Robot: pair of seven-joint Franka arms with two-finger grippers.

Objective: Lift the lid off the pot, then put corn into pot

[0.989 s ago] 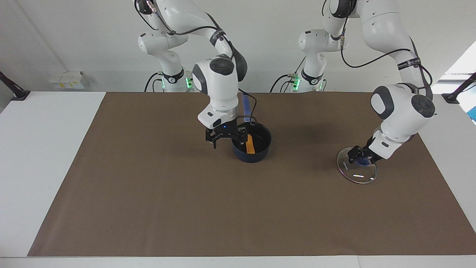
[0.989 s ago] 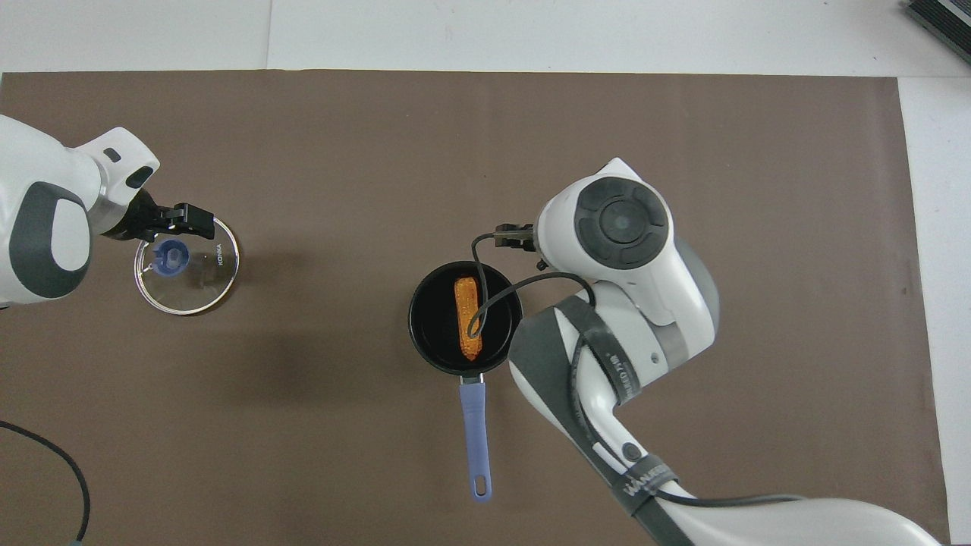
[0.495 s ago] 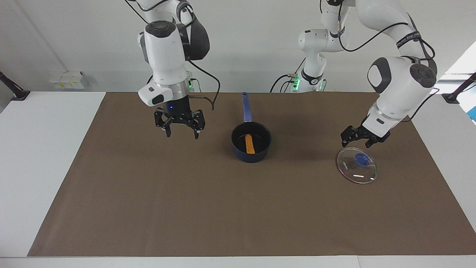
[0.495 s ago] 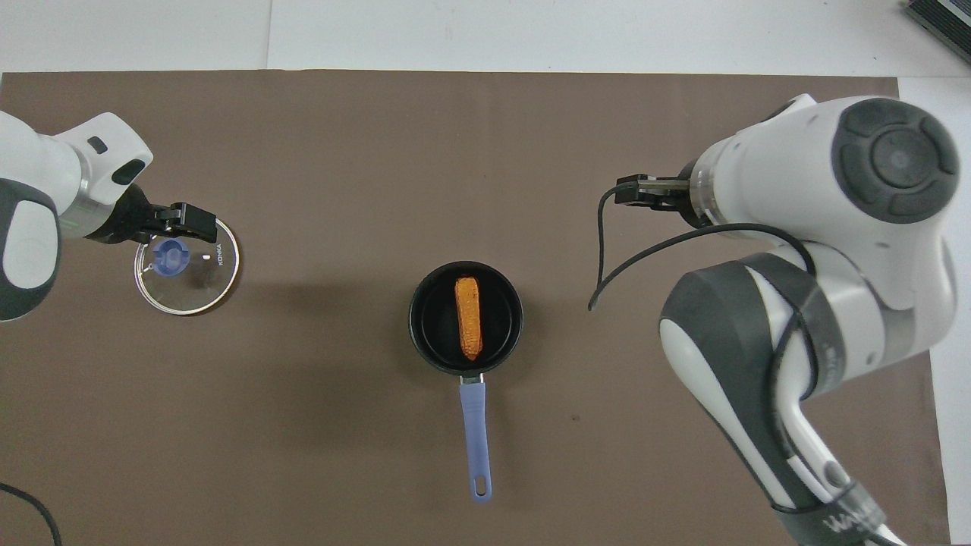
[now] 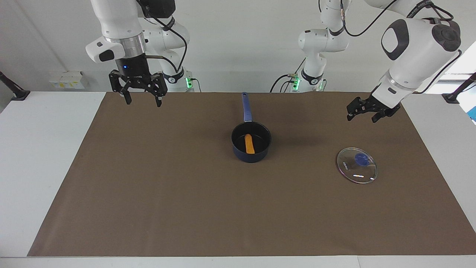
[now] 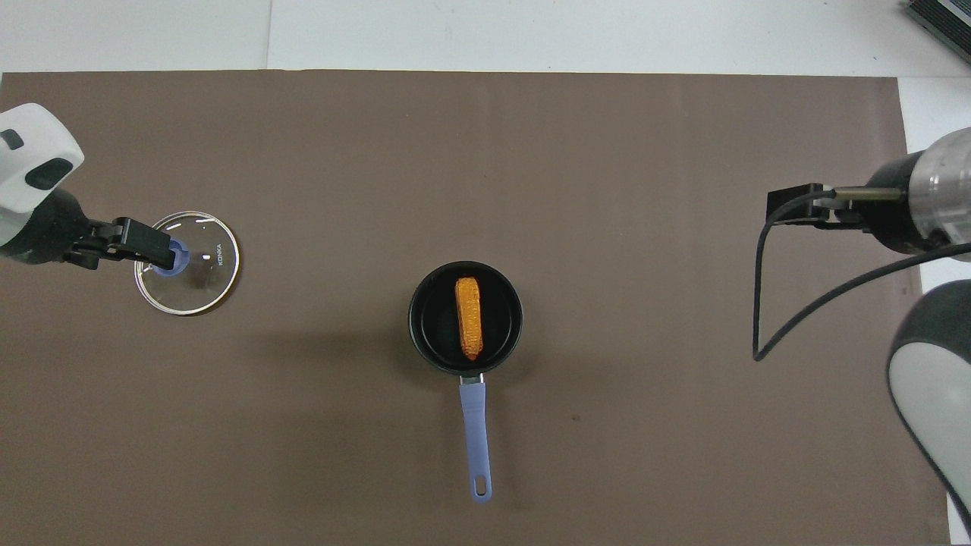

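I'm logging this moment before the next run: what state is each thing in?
Pot: uncovered, upright on the mat, corn inside.
Corn: lying in the pot.
Lid: off, flat on the mat, knob up.
Left gripper: open, empty, raised above the mat.
Right gripper: open, empty, raised above the mat.

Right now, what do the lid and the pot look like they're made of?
The lid: apparently clear glass, since the mat shows through, with a shiny metal-looking rim and a blue, probably plastic, knob. The pot: seemingly coated metal, glossy navy outside, black inside.

Brown-matted table [image 5: 148,193] with pot [image 5: 251,143] and lid [image 5: 356,165].
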